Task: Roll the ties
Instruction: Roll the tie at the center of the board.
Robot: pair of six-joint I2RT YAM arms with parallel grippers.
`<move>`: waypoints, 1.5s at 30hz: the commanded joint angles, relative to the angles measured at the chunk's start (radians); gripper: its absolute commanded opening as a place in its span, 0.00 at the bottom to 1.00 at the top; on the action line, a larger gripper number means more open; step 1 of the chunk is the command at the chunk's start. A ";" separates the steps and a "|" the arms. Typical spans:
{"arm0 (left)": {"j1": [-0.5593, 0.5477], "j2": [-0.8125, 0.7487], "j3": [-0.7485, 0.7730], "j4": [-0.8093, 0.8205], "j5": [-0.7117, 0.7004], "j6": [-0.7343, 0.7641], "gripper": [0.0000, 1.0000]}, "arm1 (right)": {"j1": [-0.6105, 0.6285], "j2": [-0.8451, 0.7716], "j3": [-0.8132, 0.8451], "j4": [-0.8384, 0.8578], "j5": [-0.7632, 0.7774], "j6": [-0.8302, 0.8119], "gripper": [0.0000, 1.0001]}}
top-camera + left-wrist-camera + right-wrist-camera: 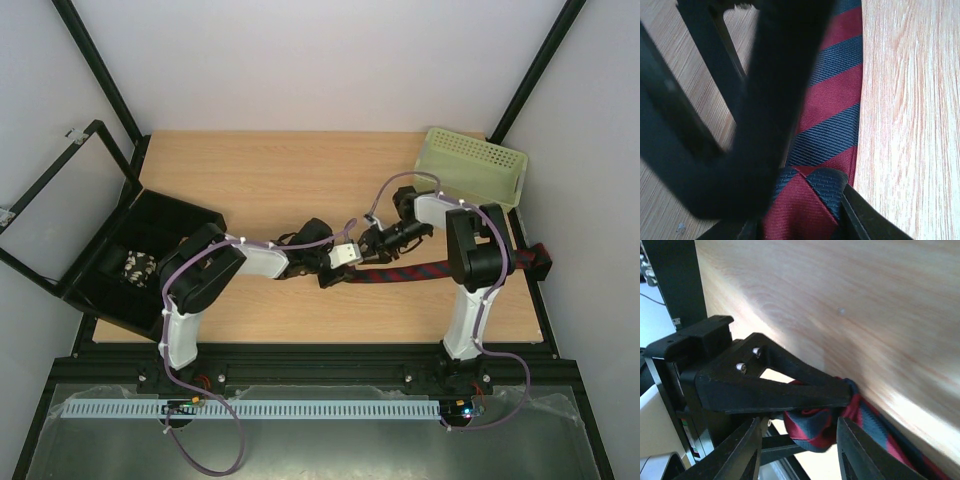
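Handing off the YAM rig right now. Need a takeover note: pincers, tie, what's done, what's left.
Left pincer: shut on the rolled end of the tie, near the middle of the table.
Right pincer: open, fingers either side of that same roll, not gripping.
Tie: the end is already rolled up. The rest lies flat, running under the right arm toward the right edge.
Black box: holds a small patterned bundle, too small to identify.
Left to do: roll the remaining length.
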 commanded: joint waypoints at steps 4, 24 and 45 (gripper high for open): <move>-0.004 0.065 -0.035 -0.184 -0.082 0.004 0.32 | 0.053 0.000 -0.054 -0.005 -0.014 0.045 0.40; -0.005 -0.084 -0.067 -0.019 -0.009 -0.033 0.76 | 0.051 0.046 -0.079 0.072 0.092 -0.004 0.01; 0.039 0.003 -0.100 -0.122 -0.073 0.047 0.37 | 0.051 0.095 0.020 0.018 0.028 0.012 0.01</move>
